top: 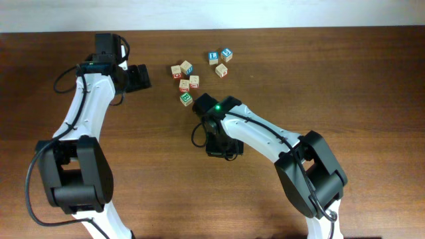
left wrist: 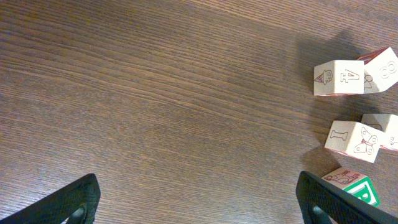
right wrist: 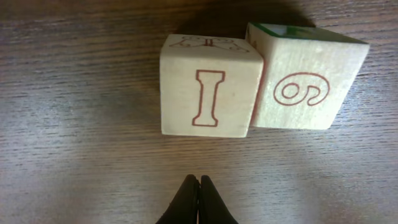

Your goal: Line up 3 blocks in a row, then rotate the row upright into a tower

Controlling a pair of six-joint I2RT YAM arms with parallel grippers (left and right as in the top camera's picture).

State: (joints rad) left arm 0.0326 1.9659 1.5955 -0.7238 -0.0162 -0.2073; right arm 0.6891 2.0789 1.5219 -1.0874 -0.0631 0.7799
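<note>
A cluster of pale letter blocks lies at the table's back centre. Two blocks hidden from overhead by my right arm are nearest my right gripper (top: 202, 108). In the right wrist view one of these shows a red "6" and touches a beige block (right wrist: 211, 93) marked "I". My right gripper (right wrist: 199, 182) is shut and empty, a short way in front of the two. A red-trimmed block (top: 176, 71) lies further back. My left gripper (top: 139, 76) (left wrist: 198, 186) stands wide open over bare wood, left of the cluster. Its right finger (left wrist: 320, 199) is well left of the green-faced block.
Two blue-faced cubes (top: 212, 56) (top: 227, 53) and a beige cube (top: 221, 70) lie to the right of the cluster. More pale cubes (left wrist: 339, 78) (left wrist: 380, 67) sit at the right edge of the left wrist view. The wooden table (top: 332, 79) ends near the back wall.
</note>
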